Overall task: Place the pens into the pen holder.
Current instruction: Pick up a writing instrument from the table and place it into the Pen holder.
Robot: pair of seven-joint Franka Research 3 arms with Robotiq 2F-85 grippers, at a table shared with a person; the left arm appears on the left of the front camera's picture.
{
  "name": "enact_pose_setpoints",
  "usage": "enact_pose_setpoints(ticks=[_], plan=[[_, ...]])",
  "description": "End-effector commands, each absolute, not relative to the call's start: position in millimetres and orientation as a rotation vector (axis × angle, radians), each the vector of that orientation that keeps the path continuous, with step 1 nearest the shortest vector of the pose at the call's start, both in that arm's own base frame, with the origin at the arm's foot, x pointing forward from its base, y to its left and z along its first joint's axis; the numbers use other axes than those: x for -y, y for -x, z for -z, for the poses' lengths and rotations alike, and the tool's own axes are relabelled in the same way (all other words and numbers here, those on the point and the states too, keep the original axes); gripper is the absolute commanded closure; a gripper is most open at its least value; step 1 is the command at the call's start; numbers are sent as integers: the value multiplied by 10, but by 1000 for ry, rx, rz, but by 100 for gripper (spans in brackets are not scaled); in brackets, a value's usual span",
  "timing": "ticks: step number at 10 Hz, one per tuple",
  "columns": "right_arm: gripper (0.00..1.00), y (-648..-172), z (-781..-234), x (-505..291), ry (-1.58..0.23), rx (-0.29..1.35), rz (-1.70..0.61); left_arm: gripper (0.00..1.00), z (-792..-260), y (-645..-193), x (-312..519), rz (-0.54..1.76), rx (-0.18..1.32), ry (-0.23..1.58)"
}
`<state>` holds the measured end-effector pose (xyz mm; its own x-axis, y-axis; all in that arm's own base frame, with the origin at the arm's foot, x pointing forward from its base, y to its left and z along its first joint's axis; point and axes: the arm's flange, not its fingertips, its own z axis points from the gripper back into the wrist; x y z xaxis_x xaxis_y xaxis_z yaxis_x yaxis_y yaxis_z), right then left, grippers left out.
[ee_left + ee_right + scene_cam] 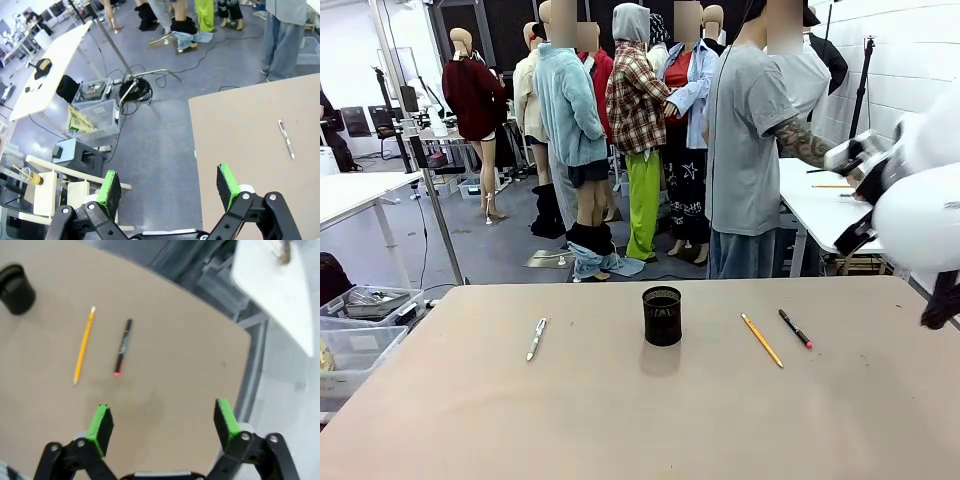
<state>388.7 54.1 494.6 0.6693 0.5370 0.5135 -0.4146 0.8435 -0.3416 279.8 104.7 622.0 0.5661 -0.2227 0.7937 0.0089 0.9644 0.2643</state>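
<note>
The black mesh pen holder stands upright mid-table, with nothing seen inside it. A silvery-white pen lies to its left. An orange-yellow pencil and a dark pen with a reddish end lie to its right. My right gripper hangs open high over the table's right part, holding nothing; the pencil, dark pen and holder lie ahead of it. My left gripper is open and holds nothing, above the floor off the table's left edge, with the silvery pen far ahead.
A person in a grey T-shirt stands beyond the table's far edge. Clear plastic bins and cables lie on the floor left of the table. A white table stands off the right side. My right arm fills the right edge.
</note>
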Motion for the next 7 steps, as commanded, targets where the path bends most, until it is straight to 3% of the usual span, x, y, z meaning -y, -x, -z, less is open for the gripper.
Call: enact_pose_setpoints(ticks=[1, 3, 4, 6, 7], plan=[[0, -4420, -4843, -775, 188, 560, -557, 0, -6225, -2808, -1054, 134, 969, -241], [0, -4565, -4669, -902, 127, 558, -522, 0, -6225, -2808, -1054, 134, 969, -241], [0, -4319, -4658, -797, 171, 557, -575, 0, -6225, -2808, -1054, 134, 969, -241], [0, -4319, -4658, -797, 171, 557, -575, 0, -6225, -2808, -1054, 134, 969, -241], [0, -4491, -4626, -867, 155, 546, -565, 0, -6225, -2808, -1054, 134, 969, -241]])
